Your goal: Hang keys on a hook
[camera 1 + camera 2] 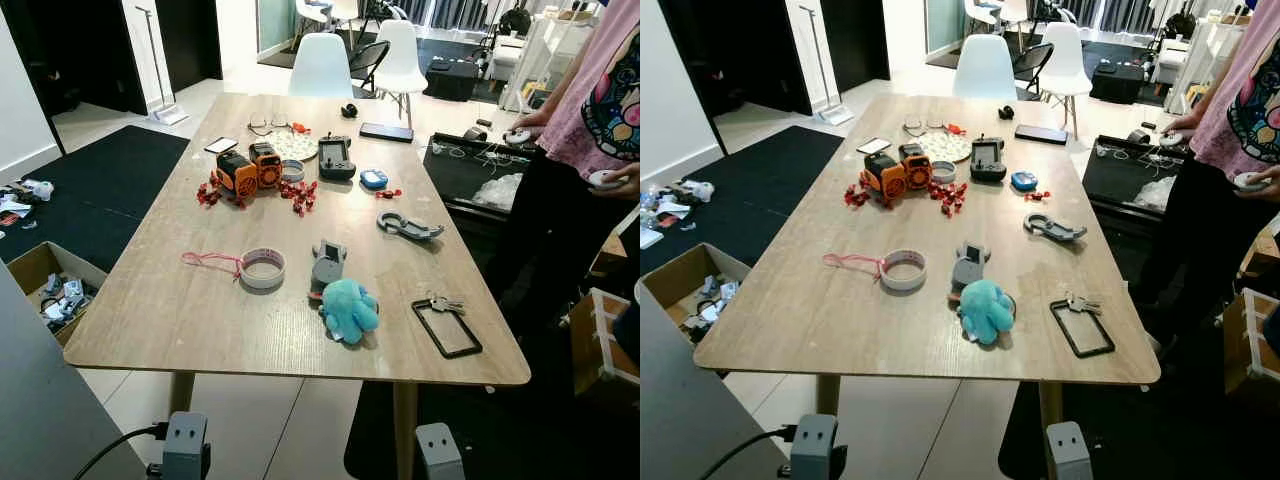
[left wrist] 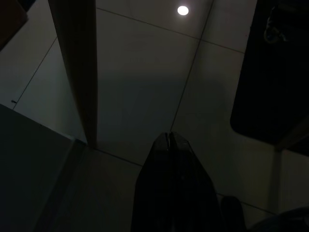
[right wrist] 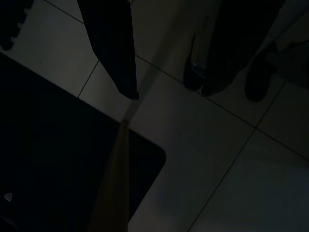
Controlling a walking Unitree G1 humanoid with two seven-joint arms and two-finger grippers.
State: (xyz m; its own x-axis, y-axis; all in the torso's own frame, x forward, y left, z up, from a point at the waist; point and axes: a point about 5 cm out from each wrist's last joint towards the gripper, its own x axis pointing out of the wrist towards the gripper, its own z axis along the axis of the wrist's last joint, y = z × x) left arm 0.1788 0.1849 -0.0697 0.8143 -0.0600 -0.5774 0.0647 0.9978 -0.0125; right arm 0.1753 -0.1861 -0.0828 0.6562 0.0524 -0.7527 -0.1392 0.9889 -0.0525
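Observation:
A bunch of keys (image 1: 443, 304) lies on the wooden table (image 1: 150, 320) near its front right corner, joined to a flat black rectangular frame (image 1: 447, 328). A grey carabiner-style hook (image 1: 408, 227) lies further back on the right side. Both arms hang down below the table's front edge. In the dark left wrist view my left gripper (image 2: 169, 137) is shut and empty, pointing at the tiled floor beside a table leg (image 2: 77, 72). In the right wrist view my right gripper (image 3: 170, 93) stands open and empty above the floor tiles.
On the table lie a teal plush octopus (image 1: 348, 309), a tape roll (image 1: 263, 267) with a pink cord, a grey gadget (image 1: 327, 262), an orange toy (image 1: 250, 170), red bits, a phone and glasses. A person (image 1: 590, 150) with controllers stands at the right. White chairs (image 1: 322, 65) stand behind.

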